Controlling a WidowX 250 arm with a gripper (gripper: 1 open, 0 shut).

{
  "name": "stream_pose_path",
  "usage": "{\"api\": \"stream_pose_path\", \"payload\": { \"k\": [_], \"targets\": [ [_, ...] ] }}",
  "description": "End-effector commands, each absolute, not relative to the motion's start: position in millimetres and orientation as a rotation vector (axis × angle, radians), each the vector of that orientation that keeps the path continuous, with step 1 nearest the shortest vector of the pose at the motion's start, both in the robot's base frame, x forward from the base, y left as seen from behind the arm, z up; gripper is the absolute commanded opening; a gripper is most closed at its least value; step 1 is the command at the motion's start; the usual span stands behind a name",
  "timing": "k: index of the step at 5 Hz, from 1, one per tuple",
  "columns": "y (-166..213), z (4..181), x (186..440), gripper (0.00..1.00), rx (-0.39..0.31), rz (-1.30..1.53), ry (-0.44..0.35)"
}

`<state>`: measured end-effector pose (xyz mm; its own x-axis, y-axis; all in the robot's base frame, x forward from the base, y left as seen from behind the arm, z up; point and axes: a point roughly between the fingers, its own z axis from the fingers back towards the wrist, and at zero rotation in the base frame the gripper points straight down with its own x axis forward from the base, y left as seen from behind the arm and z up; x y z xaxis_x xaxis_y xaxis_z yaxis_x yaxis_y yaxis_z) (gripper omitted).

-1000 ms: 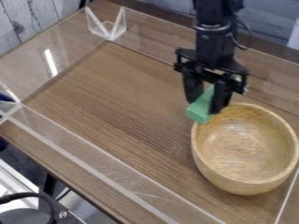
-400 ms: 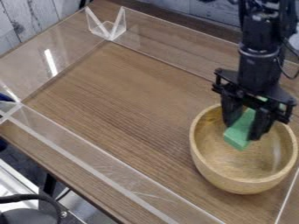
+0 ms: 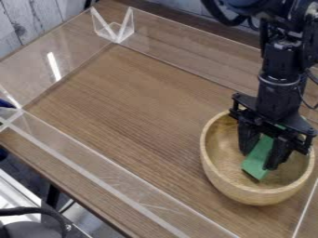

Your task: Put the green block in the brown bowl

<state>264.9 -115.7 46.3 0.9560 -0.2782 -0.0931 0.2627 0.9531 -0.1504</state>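
Inside round grained wooden bowl: black end effector gripping matte green rectangular block, tilted.

Wooden tabletop of brown grain, running from the far left to the near right. Fenced by low clear acrylic walls, with one along the near edge and another along the far edge, both catching white glare. At the far left corner, a clear acrylic bracket standing upright. Beyond the far left edge, a pale whitewashed plank surface. At the near left, below the table edge, a dark curved cable and a light floor, too blurred to read further. Soft, even lighting overall, without hard shadows.
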Motion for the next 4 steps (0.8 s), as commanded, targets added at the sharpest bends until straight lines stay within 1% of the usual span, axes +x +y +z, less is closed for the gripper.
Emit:
{"api": "stream_pose_path", "payload": {
  "k": [1, 4],
  "targets": [
    [-118.3, 55.4, 266.8, 0.00, -0.146, -0.290, 0.082],
    [-115.1, 64.2, 263.1, 0.00, -0.157, -0.299, 0.073]
  ]
}}
